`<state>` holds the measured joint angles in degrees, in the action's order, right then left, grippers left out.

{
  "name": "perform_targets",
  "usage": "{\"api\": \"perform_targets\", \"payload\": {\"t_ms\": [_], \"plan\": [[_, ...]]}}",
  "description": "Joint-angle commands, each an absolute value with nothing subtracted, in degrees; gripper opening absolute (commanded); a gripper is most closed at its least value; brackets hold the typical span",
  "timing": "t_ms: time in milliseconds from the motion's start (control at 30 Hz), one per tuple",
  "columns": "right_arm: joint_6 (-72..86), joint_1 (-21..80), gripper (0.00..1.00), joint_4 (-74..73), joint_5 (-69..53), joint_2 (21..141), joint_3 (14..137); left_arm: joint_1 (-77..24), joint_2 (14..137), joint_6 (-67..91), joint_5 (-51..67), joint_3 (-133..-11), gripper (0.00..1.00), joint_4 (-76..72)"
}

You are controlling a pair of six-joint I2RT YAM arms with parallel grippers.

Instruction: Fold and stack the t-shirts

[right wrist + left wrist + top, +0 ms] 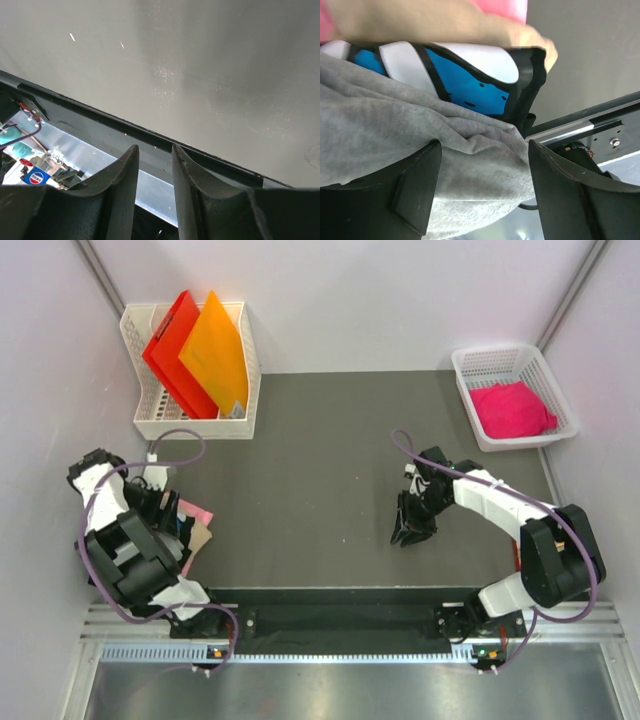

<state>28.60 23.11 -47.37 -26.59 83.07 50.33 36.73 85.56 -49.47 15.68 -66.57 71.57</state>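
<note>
**Left fingers point(415, 195) wide at the grey t-shirt point(380, 120), right fingers point(120, 185) narrow over the worktop point(320, 460)**

At the left edge of the worktop, under the left arm: a pile of cloth. Left fingers spread wide, with the grey t-shirt bunched slack in the gap, not pinched. Just above the grey, the black t-shirt point(465, 85) with blue-white print, then a blurred tan band and a pink strip. Right of centre, low over the worktop, the right fingers, only a narrow gap between them. In the white basket point(470, 365) at the far right corner, a crumpled pink t-shirt point(512, 408). At the far left, a white rack point(150, 425) with a red folder point(170, 355) and an orange folder point(215, 345), both leaning.
</note>
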Motion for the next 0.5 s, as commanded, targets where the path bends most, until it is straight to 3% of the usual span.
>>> {"api": "perform_targets", "payload": {"t_ms": [0, 200, 367, 467], "plan": [[29.18, 22.67, 0.33, -47.37, -25.84, 80.86, 51.50, 34.03, 85.52, -47.55, 19.59, -74.17, 0.75, 75.05], [28.04, 22.59, 0.38, -49.91, -22.51, 80.16, 58.42, 26.21, 83.06, -42.29, 27.67, -91.99, 0.77, 83.04], [26.20, 23.03, 0.55, -53.69, -16.10, 80.24, 68.80, 16.36, 86.57, -26.07, 30.68, -105.54, 0.77, 82.19], [26.01, 24.52, 0.61, -55.28, -14.16, 80.77, 75.13, 8.03, 87.10, -17.09, 28.75, -103.90, 0.78, 75.78]]}}
